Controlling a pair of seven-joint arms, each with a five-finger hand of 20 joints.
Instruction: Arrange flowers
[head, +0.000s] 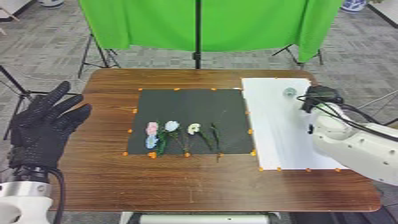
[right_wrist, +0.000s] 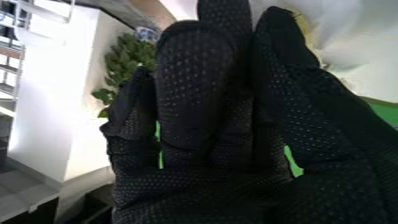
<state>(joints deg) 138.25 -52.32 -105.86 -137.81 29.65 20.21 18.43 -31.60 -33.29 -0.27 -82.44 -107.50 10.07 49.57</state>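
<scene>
Robot hand (head: 322, 94), fingers straight and holding nothing, was at upper right beside what looked like a glass vase (head: 290, 92) on a white sheet (head: 277, 125). A sure grasp called for closing softly, evenly round its sides. Flowers (head: 171, 127) lay below center on a dark mat (head: 178, 104).

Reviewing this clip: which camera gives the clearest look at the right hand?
The right wrist view: the right hand is large and close there, with its straight fingers and the glove's mesh easy to make out. The head view shows it much smaller, near the far right corner of the white sheet, useful mainly for its location.
</scene>
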